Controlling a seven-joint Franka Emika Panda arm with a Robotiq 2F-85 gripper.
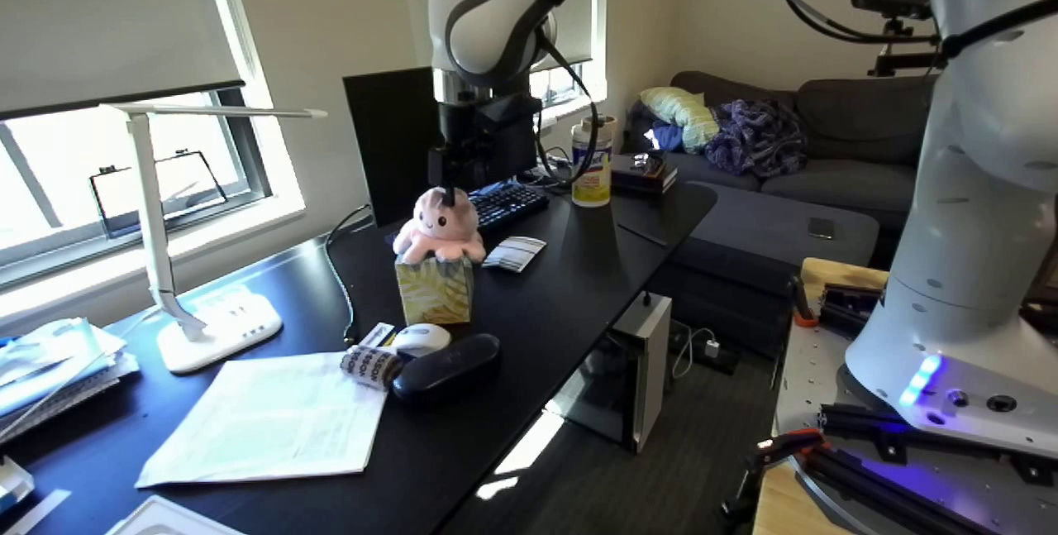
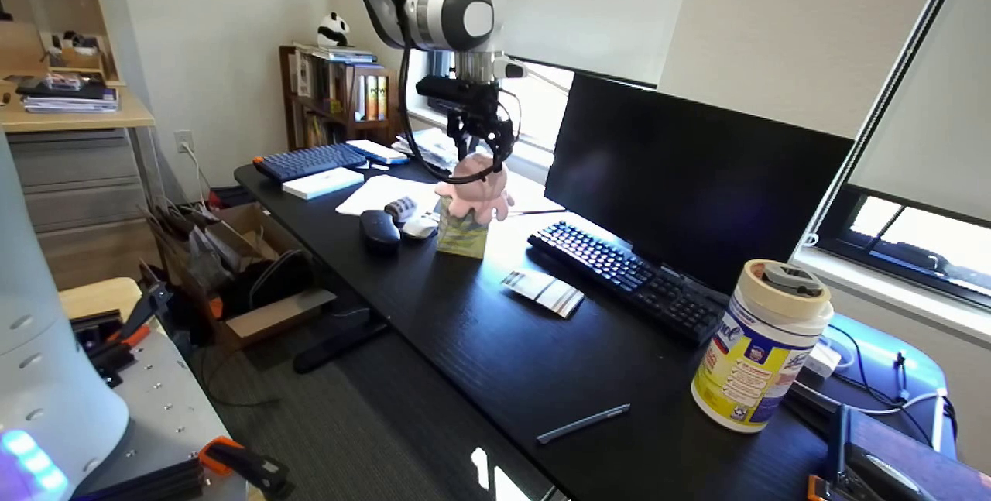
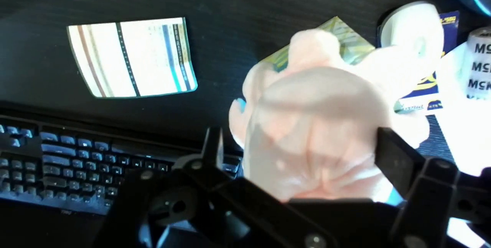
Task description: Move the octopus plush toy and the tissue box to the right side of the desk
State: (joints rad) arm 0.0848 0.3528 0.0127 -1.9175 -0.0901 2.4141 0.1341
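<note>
Find octopus plush toy (image 1: pixel 438 231) seated on tissue box (image 1: pixel 436 293), between front and back edges of the tabletop (image 2: pixel 495 346), under gripper (image 3: pixel 300 144) with jaws apart astride its head, not gripping. Judge pickup the step in hand: centre on the head, evening the wider gap toward keyboard (image 3: pixel 84 167), close softly, lift straight to avoid dragging the box. Then carry over leaflet (image 2: pixel 544 292) toward open room bounded by pen-like rod (image 2: pixel 583 423) and wipes canister (image 2: pixel 755 362), likely nearer the right edge, inside the front edge.
</note>
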